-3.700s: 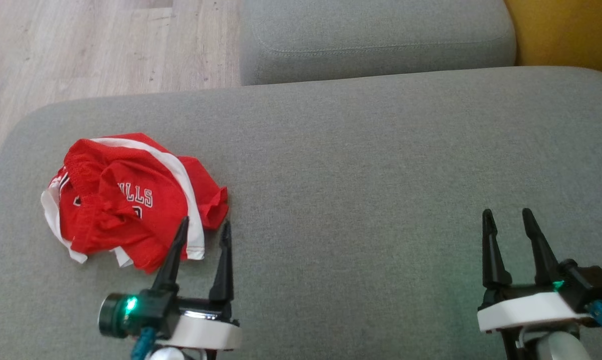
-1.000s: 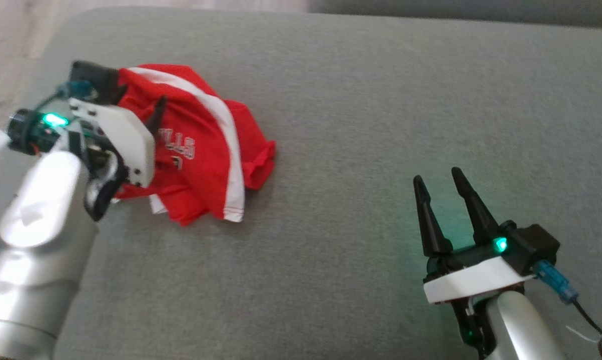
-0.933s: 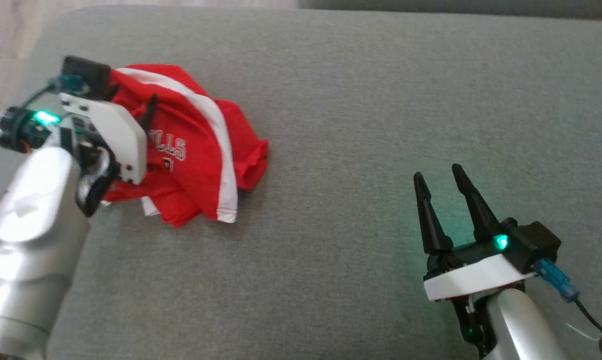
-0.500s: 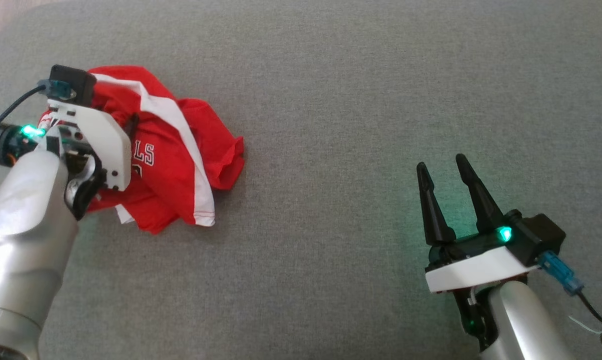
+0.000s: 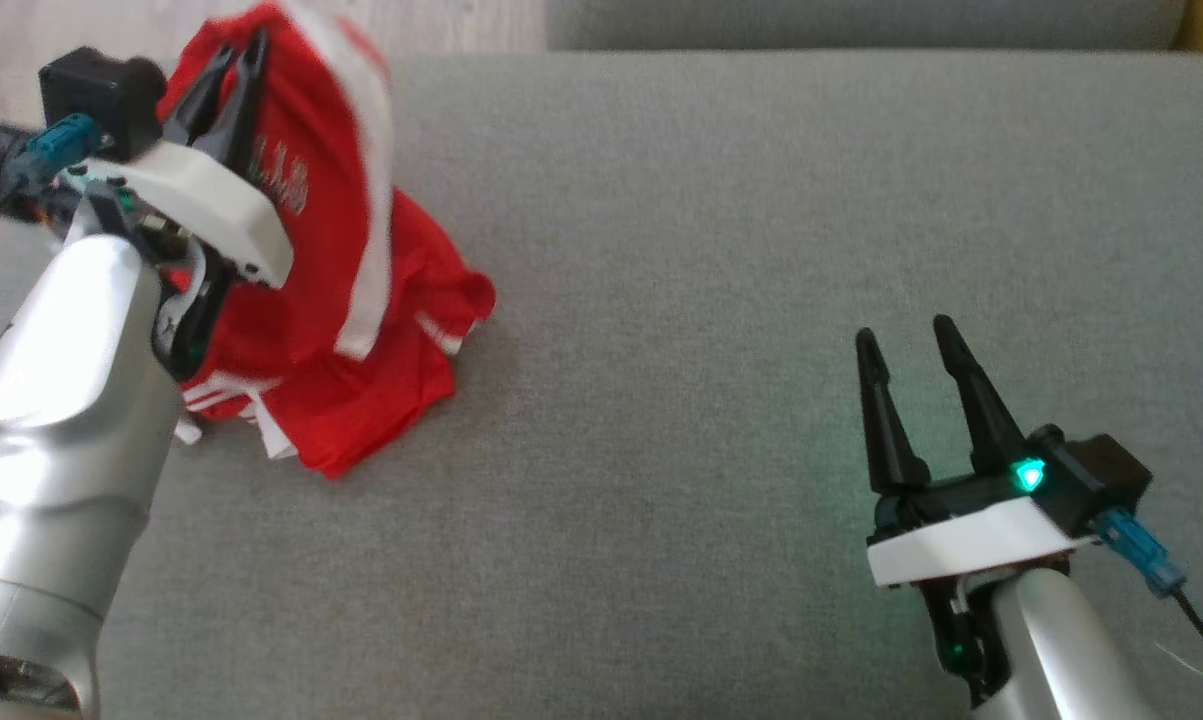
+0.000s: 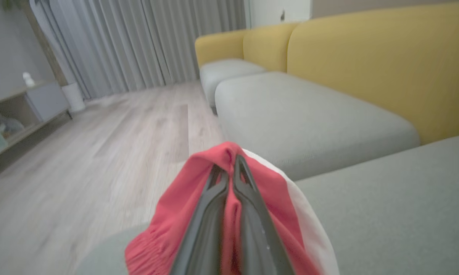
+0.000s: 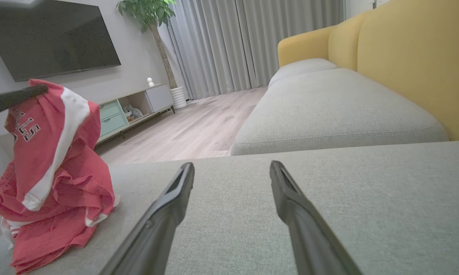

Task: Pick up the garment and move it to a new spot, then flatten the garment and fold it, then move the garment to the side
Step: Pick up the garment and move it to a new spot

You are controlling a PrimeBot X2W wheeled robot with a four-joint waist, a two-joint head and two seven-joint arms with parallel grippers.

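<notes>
Two grippers are observed over one grey seat cushion [image 5: 721, 230]. Far left: the left gripper [image 5: 244, 48] is raised above the cushion, its dark fingers pressed together on a fold of the garment [image 5: 326, 250]. The left wrist view confirms red cloth pinched between the two fingers. The garment is red with a white stripe and white lettering, and hangs from that grip at the cushion's left end. Its upper part is lifted and blurred; its lower part lies bunched on the cushion surface. Wooden floor [image 6: 99, 152] lies beyond the cushion's left edge. Right: the right gripper [image 5: 905, 332] sits low over the cushion, well apart from the garment. Its fingers are spread apart over cushion fabric, and a green light is lit on its body. In the right wrist view, a yellow backrest [image 7: 416, 65] stands behind a second grey cushion [image 7: 328, 110].
</notes>
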